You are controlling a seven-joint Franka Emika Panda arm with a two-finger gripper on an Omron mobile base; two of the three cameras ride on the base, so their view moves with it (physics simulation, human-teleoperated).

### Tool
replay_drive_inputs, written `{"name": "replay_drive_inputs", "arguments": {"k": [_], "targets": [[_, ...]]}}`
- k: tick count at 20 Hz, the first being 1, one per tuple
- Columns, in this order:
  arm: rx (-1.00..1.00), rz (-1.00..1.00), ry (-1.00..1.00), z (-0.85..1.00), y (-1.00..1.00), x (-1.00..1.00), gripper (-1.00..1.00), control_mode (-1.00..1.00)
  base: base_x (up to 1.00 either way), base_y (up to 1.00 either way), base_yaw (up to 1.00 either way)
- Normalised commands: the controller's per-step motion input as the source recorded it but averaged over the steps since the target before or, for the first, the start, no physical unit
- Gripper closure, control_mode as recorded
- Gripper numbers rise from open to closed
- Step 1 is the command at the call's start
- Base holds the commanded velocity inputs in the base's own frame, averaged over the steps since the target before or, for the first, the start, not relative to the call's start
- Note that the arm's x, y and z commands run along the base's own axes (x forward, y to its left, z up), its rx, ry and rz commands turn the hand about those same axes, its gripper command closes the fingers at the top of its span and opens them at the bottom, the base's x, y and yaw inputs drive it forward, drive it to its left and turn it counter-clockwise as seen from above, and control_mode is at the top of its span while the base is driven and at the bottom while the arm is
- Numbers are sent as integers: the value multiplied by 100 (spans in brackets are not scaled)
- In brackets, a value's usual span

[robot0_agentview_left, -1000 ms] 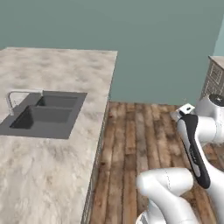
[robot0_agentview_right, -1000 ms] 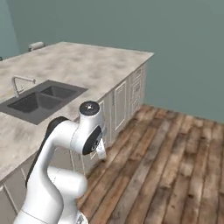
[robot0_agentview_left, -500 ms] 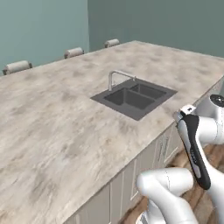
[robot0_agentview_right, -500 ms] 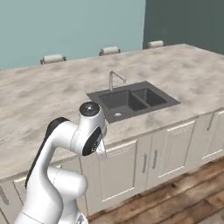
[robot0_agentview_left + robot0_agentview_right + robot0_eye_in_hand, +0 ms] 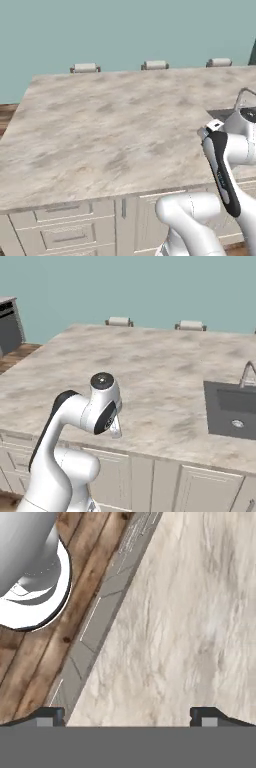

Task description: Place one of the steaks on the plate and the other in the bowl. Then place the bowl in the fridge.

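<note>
Change: both base views have swung with the driving base; the dark double sink (image 5: 232, 408) now lies at the right edge.
Arm: white jointed arm (image 5: 82, 416) folded close above the base, hand aimed down over the edge of the beige marbled stone counter (image 5: 110, 130).
Gripper (image 5: 128, 714): jaws spread wide, empty (fingertips (image 5: 50, 714) frame bare counter).
Floor: brown wood-plank floor (image 5: 30, 652) beside the counter edge.
Task things: cannot tell where they are.

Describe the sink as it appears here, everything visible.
The sink is a dark grey rectangular basin sunk flush into the marbled beige countertop, toward its right side in the right base view. A round drain sits at the basin floor, and a curved metal faucet rises at its back edge. It looks empty.
</note>
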Motion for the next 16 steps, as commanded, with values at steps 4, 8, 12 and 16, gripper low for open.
{"name": "replay_drive_inputs", "arguments": {"k": [4, 8, 12, 16], "targets": [[0, 0, 0, 0, 0, 0, -100, 100, -5, 29, 96], [0, 0, 0, 0, 0, 0, -100, 100, 0, 41, 86], [0, 0, 0, 0, 0, 0, -100, 100, 2, 41, 79], [0, 0, 0, 0, 0, 0, -100, 100, 61, 39, 62]]}}
